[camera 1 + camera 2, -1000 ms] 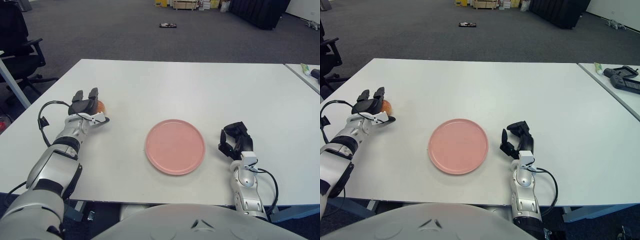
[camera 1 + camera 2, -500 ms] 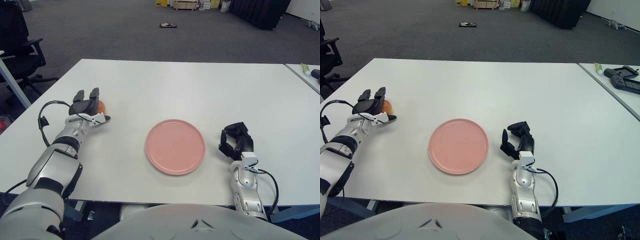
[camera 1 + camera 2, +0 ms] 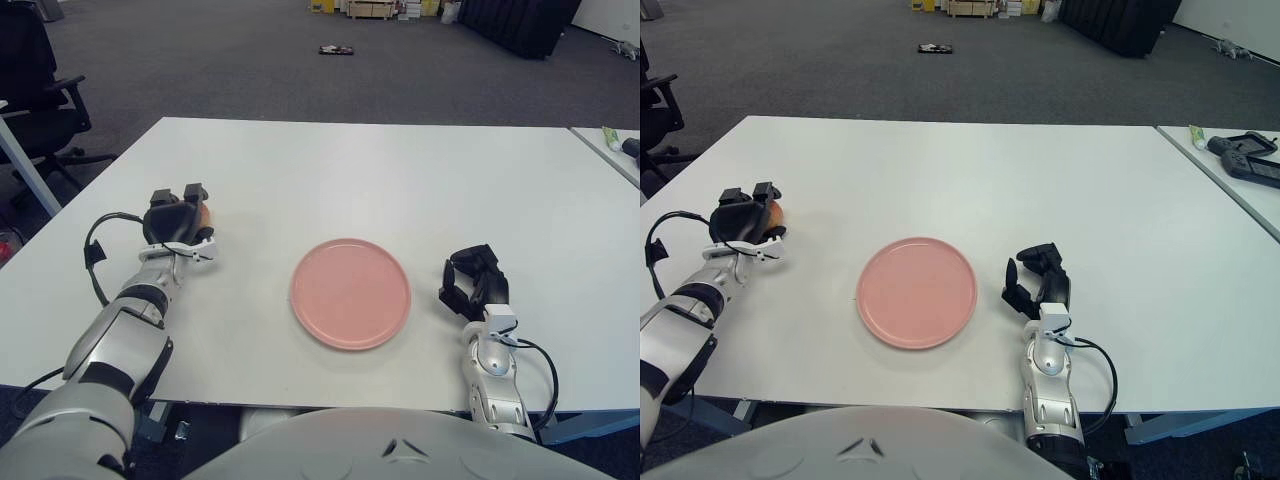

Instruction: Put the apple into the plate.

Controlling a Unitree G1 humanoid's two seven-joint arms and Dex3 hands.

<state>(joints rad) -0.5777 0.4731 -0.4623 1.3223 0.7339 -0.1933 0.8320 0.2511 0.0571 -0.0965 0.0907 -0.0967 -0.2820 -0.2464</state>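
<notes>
The apple (image 3: 204, 212), orange-red, is on the white table (image 3: 380, 170) near its left side, mostly hidden by my left hand (image 3: 178, 213). That hand's dark fingers curl over the apple from the near side, so only a sliver shows past them. The pink plate (image 3: 350, 293) lies flat and bare at the table's front middle, well to the right of the apple. My right hand (image 3: 468, 285) shows just right of the plate with its fingers curled, holding nothing.
A black office chair (image 3: 40, 90) stands off the table's left edge. A second table (image 3: 1230, 160) at the far right carries a black controller (image 3: 1245, 158). Open white tabletop stretches between the apple and the plate.
My left hand's fingers, raised and spread behind the apple before, have curled down over it. The wrist has turned slightly. The plate and right hand have not moved.
</notes>
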